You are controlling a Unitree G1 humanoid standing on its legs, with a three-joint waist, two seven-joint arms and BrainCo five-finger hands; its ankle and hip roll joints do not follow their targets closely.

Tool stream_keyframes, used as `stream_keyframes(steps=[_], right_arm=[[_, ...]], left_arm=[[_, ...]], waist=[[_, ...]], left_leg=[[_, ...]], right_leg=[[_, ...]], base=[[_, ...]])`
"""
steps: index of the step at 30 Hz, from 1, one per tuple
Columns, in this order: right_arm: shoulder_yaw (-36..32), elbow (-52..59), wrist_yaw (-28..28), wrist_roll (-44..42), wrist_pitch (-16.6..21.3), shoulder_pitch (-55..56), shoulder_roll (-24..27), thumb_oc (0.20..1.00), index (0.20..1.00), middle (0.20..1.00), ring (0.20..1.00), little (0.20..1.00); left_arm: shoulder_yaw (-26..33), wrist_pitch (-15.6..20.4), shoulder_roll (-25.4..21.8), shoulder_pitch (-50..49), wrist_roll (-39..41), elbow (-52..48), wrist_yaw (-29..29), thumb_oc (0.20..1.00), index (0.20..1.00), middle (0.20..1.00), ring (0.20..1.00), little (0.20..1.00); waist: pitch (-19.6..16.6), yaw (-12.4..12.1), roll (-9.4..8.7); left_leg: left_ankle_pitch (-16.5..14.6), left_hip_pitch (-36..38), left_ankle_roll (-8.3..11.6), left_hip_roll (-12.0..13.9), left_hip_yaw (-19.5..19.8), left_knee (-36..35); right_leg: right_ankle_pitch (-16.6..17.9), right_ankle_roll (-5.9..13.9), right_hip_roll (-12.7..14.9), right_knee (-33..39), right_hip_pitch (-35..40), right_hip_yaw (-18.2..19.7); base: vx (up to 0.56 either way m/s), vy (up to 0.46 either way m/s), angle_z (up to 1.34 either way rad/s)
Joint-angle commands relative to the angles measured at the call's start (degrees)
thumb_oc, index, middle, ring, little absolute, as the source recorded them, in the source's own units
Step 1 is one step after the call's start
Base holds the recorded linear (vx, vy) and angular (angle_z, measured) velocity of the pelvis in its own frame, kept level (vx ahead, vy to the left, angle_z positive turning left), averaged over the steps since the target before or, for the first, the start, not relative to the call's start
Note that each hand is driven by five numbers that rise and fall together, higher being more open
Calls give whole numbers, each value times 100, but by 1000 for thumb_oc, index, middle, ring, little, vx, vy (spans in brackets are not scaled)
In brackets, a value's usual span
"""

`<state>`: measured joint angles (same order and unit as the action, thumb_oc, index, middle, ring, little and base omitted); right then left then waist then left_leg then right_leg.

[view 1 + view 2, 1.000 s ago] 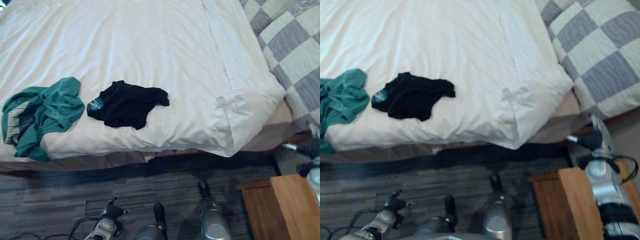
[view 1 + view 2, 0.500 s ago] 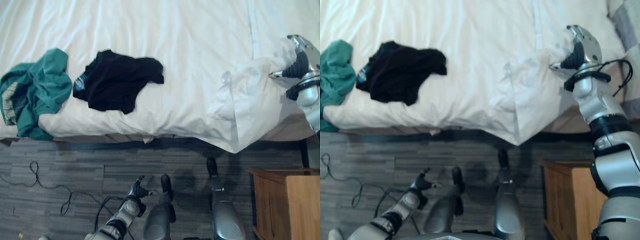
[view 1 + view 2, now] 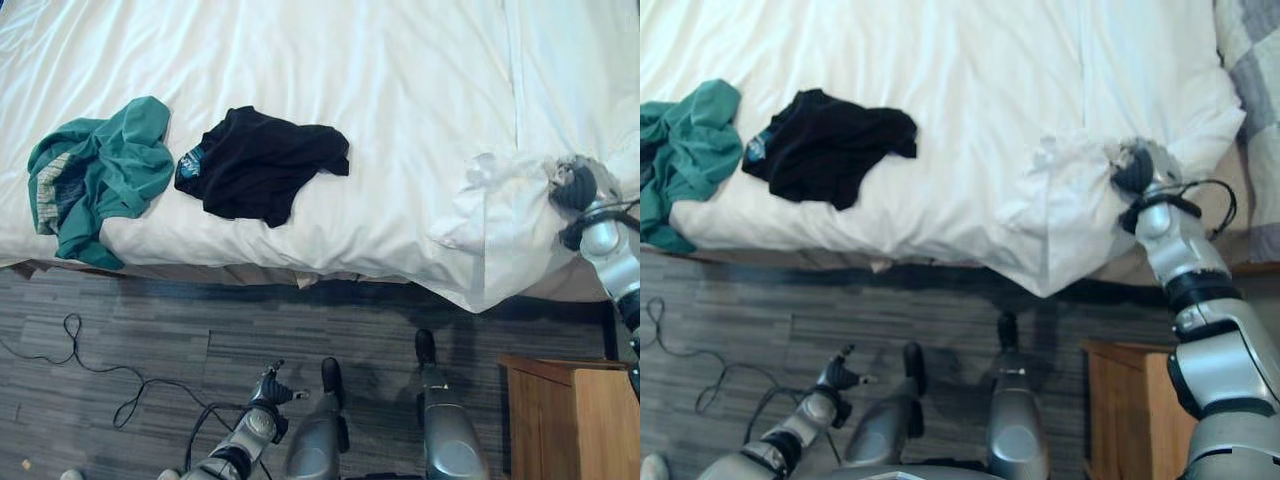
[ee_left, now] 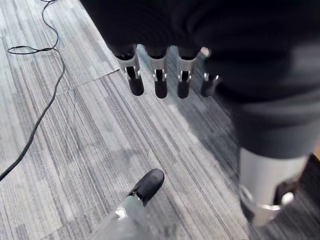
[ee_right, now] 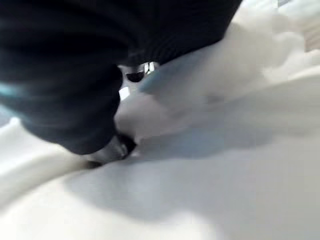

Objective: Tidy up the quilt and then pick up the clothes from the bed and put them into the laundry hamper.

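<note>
White cotton quilt (image 3: pixel 330 90) covers the bed across the whole upper part of your head views, smooth over most of its spread but bunched and folded back at the near right corner (image 3: pixel 1065 205), where a loose flap hangs down over the bed's edge toward the floor. Your right hand (image 3: pixel 1132 168) is at that bunched corner, its dark cover pressed into the white cloth; in the right wrist view the quilt (image 5: pixel 225 150) swells around the hand and the fingers are mostly buried in folds, so you cannot tell whether they are curled on the fabric or merely resting against it. Two garments lie on the quilt near the bed's front edge, toward the left side: a black garment (image 3: pixel 265 172), crumpled, with a small blue patch at its left end, and just beside it to the left a teal garment (image 3: pixel 105 175), heaped, with a lighter striped lining showing and one end drooping over the mattress edge. The two garments lie close together, and whether they touch cannot be told. Your left hand (image 3: pixel 272 386) hangs low over the grey striped carpet (image 3: pixel 150 320), well apart from the bed; the left wrist view shows its fingers (image 4: pixel 161 80) straight and relaxed, holding nothing. A wooden bedside cabinet (image 3: pixel 575 415) stands at the lower right, and a grey checked pillow (image 3: pixel 1252 40) sits at the far right of the bed.
</note>
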<state>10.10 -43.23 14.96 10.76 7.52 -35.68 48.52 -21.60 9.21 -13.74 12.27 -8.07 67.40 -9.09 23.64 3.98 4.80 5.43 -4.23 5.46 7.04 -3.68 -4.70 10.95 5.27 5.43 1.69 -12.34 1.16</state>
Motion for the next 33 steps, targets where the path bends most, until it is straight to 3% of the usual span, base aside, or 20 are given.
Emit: stream_keyframes(steps=[1, 5, 6, 7, 10, 12, 16, 17, 18, 23, 26, 29, 31, 33], right_arm=[[-331, -340, 450, -562, -180, 620, 113, 1000, 1000, 1000, 1000, 1000], [-1830, -418, 920, -1389, -129, 1740, -70, 1000, 1000, 1000, 1000, 1000], [-1850, -405, 920, -1389, -132, 1765, -75, 1000, 1000, 1000, 1000, 1000], [-2411, -514, 1210, -1852, -79, 2028, -215, 1000, 1000, 1000, 1000, 1000], [-2659, -463, 1312, -2023, -45, 2190, -278, 1000, 1000, 1000, 1000, 1000], [-3274, 325, 1797, -2078, 22, 2599, -414, 1000, 1000, 1000, 1000, 1000], [-3373, 1169, 1932, -1791, 166, 2516, -237, 1000, 1000, 1000, 1000, 1000], [-3268, 1363, 1888, -1677, 190, 2399, -152, 551, 551, 551, 551, 551], [-2904, 1796, 1775, -1289, 164, 2101, 60, 200, 200, 200, 200, 200], [-1776, 1919, 1586, -1195, 202, 805, 227, 200, 200, 200, 200, 200], [-799, 1062, 1521, -1355, 99, -496, 288, 200, 200, 200, 200, 200], [-454, -147, 1432, -2046, 118, -1150, -65, 200, 200, 200, 200, 200], [-462, -414, 1362, -2258, 113, -1180, -212, 200, 200, 200, 200, 200], [-669, -1014, 1197, -2724, 78, -719, -862, 200, 200, 200, 200, 200]], left_arm=[[-54, -64, -207, -77, -318, 380, -67, 1000, 1000, 1000, 1000, 1000], [-11, -110, -233, -75, -423, 406, -67, 1000, 1000, 1000, 1000, 1000], [-24, -110, -236, -76, -423, 406, -66, 1000, 1000, 1000, 1000, 1000], [39, -135, -212, -114, -397, 440, -64, 1000, 1000, 1000, 1000, 1000], [72, -148, -208, -141, -390, 452, -61, 1000, 1000, 1000, 1000, 1000], [219, -234, -136, -236, -430, 515, -122, 1000, 1000, 1000, 1000, 1000], [158, -221, -59, -232, -486, 537, -139, 1000, 1000, 1000, 1000, 1000], [141, -212, -52, -203, -486, 527, -142, 1000, 1000, 1000, 1000, 1000], [64, -200, -64, -140, -487, 486, -127, 1000, 1000, 1000, 1000, 1000], [-111, -138, -100, 9, -316, 299, -158, 1000, 1000, 1000, 1000, 1000], [-204, -54, -146, 148, 52, 82, -225, 1000, 1000, 1000, 1000, 1000], [-130, -6, -157, 312, 537, -47, -322, 1000, 1000, 1000, 1000, 1000], [-86, -21, -147, 334, 627, -48, -308, 1000, 1000, 1000, 1000, 1000], [127, -110, -60, 373, 927, 46, -341, 1000, 1000, 1000, 1000, 1000]], waist=[[-540, 66, -375], [-726, 230, -444], [-728, 217, -447], [-791, 273, -490], [-837, 281, -524], [-898, 338, -586], [-869, 327, -605], [-844, 329, -602], [-795, 263, -585], [-616, 101, -455], [-327, -10, -264], [53, -75, -160], [100, -88, -164], [283, -84, -153]], left_leg=[[-432, 246, 88, 6, -203, -30], [-532, 303, 98, -27, -260, -30], [-534, 307, 96, -29, -263, -30], [-626, 383, 87, -24, -362, -30], [-627, 390, 82, -35, -425, -30], [-692, 524, 61, -15, -545, -30], [-696, 558, 65, 1, -559, -30], [-685, 549, 71, 3, -557, -30], [-651, 505, 88, 2, -540, -30], [-542, 297, 138, -25, -497, -30], [-375, 112, 118, -52, -471, -30], [-497, -351, 105, -36, -373, 591], [-519, -504, 115, -23, -357, 748], [-634, -790, 116, 25, -293, 1119]], right_leg=[[-834, 477, 239, -831, -303, 149], [-641, 520, 333, -389, -16, 155], [-633, 522, 334, -374, -7, 156], [-516, 601, 360, -144, 101, 214], [-460, 623, 374, -61, 101, 263], [-465, 666, 404, -93, 108, 360], [-481, 679, 424, -145, 87, 383], [-480, 679, 429, -155, 77, 383], [-467, 673, 439, -157, 39, 376], [-436, 634, 461, -138, -95, 373], [-537, 572, 421, -434, -399, 442], [-823, 486, 370, -1101, -873, 532], [-866, 478, 359, -1236, -1015, 523], [-1013, 449, 323, -1616, -1286, 493]], base=[[15, 41, 7], [13, 53, -8], [27, 70, 2], [15, 35, -1], [20, 48, -18], [42, 65, -30], [-14, 22, -27], [-64, -15, -7], [-54, -17, -2], [-72, -29, 0], [-97, -24, 13], [-159, -50, 10], [-81, -48, 11], [-66, -63, 10]])
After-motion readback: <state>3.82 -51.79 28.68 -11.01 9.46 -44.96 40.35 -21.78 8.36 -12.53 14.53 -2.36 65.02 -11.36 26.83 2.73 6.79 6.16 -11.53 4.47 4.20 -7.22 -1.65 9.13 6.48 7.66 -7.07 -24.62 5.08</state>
